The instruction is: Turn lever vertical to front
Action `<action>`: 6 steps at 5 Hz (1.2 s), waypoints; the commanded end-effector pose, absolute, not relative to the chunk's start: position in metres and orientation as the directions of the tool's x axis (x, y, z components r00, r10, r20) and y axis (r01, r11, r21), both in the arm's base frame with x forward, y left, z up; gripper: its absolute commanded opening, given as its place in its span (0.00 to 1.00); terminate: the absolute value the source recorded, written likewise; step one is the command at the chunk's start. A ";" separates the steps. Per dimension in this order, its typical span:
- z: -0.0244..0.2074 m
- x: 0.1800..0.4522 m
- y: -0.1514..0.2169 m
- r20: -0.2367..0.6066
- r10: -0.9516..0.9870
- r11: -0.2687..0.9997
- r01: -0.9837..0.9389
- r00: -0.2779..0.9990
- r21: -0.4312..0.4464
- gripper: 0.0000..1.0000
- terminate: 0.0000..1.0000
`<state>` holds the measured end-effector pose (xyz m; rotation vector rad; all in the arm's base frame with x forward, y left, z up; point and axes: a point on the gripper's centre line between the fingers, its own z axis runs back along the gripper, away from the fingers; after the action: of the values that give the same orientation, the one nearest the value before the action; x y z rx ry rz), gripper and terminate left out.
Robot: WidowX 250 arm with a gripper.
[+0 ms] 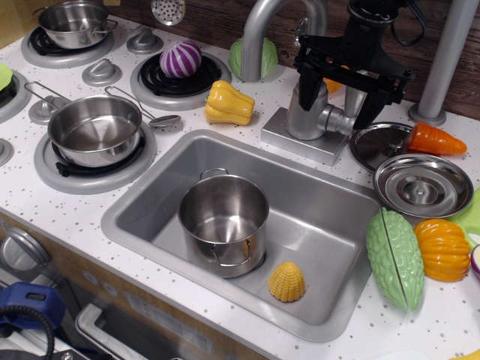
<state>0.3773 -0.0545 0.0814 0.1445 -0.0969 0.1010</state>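
Straddling the lever (358,100) at the faucet body's (307,112) 3 o'clock, gripper (352,84) spread wide; contact apparently unclear.

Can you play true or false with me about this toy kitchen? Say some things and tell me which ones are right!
1. A metal pot stands in the sink. True.
2. The purple ball lies in the sink. False: it sits on a burner.
3. The robot's hand is at the faucet. True.
4. The yellow pepper is inside a pan. False: it lies on the counter.
5. An orange carrot lies by a lid. True.
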 end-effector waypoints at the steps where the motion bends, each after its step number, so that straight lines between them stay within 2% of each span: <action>1: 0.081 0.377 -0.055 0.103 0.093 0.985 -0.107 0.990 0.139 1.00 0.00; 3: 0.097 0.397 -0.063 0.267 0.057 0.978 -0.107 0.962 0.176 1.00 0.00; 5: 0.114 0.410 -0.074 0.333 0.035 0.979 -0.098 0.942 0.177 1.00 0.00; 6: 0.114 0.421 -0.069 0.356 0.015 0.978 -0.087 0.934 0.187 1.00 0.00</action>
<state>0.4192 -0.0714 0.0970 0.2112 -0.3216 0.0287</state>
